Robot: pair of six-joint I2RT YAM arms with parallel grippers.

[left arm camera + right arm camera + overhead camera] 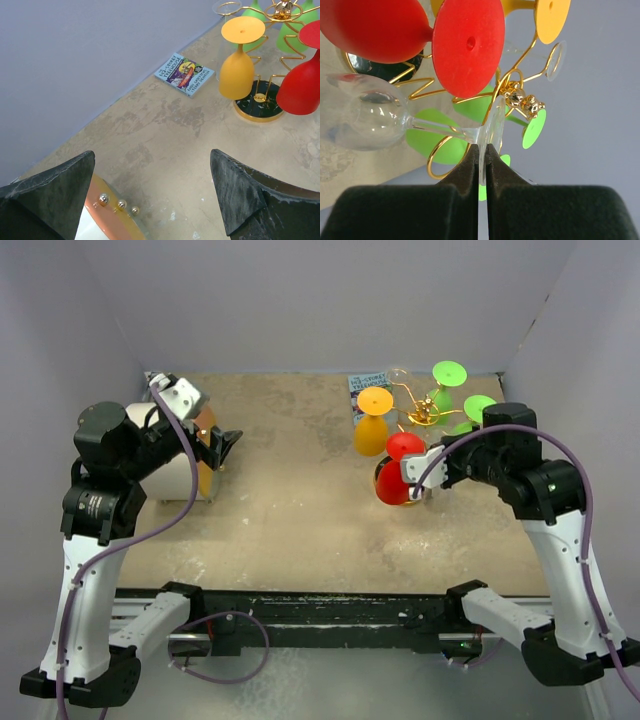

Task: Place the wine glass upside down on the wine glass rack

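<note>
My right tool (482,150) is clamped on the thin foot of the clear wine glass (365,117), which lies sideways, with its bowl to the left in my wrist view. Just beyond it rises the gold wine glass rack (520,100), with a red glass (467,45) hanging close above. My left tool (152,155) hangs well apart over the tabletop (290,510), with its fingers spread.
</note>
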